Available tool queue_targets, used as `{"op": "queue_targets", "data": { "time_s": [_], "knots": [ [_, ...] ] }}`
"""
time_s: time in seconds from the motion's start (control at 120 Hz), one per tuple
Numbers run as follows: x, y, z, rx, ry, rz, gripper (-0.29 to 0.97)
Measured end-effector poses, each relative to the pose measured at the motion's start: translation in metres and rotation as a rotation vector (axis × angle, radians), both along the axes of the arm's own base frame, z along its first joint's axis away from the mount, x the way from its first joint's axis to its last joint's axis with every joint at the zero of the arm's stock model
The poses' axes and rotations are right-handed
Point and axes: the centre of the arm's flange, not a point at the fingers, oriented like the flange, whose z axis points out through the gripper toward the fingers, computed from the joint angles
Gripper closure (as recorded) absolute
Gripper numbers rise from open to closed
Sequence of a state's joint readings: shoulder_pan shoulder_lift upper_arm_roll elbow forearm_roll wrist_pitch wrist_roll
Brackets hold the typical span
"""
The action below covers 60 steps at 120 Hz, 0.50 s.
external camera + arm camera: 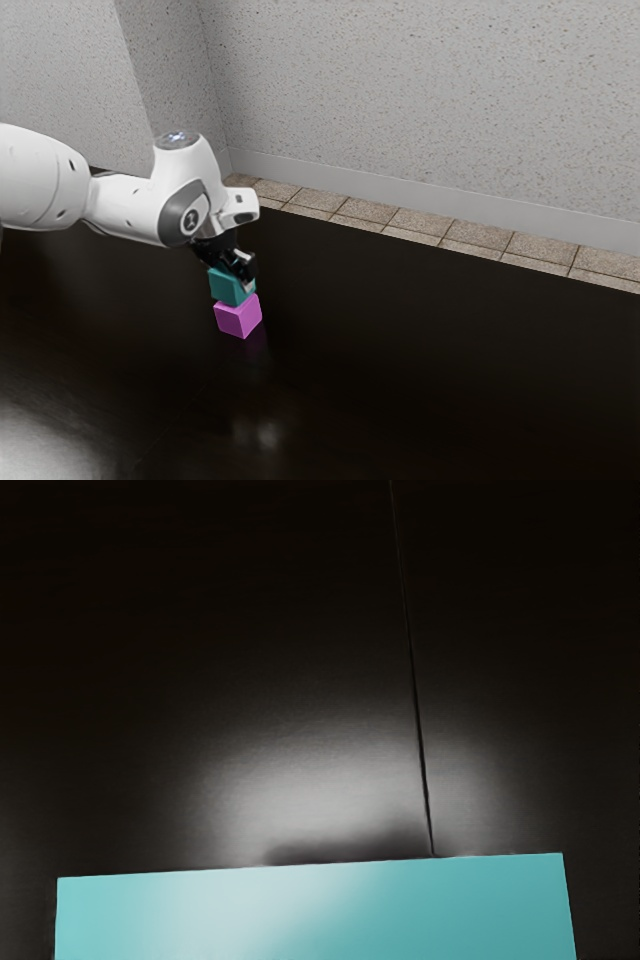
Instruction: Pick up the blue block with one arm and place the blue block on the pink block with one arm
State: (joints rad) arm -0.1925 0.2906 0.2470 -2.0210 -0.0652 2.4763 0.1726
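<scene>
Closest to you is the dark, glossy worktop (400, 390), and the pink block (238, 317) stands on it as your landmark. The blue block (230, 289) sits directly on top of the pink block. The two look to be touching, with the blue one shifted slightly toward the arm's side of it. Just above the pink block, the pincer (234, 266) is closed on the upper part of the blue block, one finger on each side. In the wrist view the blue block's top face (320, 910) lies right under the hand, with worktop (250, 680) beyond it.

You appear to be at the placing step, nearly done. To do it well, check that the blue block's underside rests flat on the pink block before you let go. Open the pincer gently and evenly so neither finger drags the block sideways. Then lift straight up from the pink block, with no sideways sweep. The overhang looks small, but a nudge could topple the stack.

There are no containers here. The pink block is the only thing carrying anything, and it carries the blue one.

Beyond the pink block run a tiled floor strip (450, 232) and a speckled wall (450, 100).
</scene>
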Motion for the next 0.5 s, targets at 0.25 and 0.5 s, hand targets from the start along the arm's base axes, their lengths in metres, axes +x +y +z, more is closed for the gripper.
{"op": "queue_targets", "data": {
  "time_s": [0.25, 0.5],
  "knots": [
    [-0.0001, -0.0017, -0.0023, -0.001, 0.006, -0.001, 0.3],
    [-0.0005, -0.0043, -0.0071, -0.002, 0.015, -0.004, 0.19]
  ]
}}
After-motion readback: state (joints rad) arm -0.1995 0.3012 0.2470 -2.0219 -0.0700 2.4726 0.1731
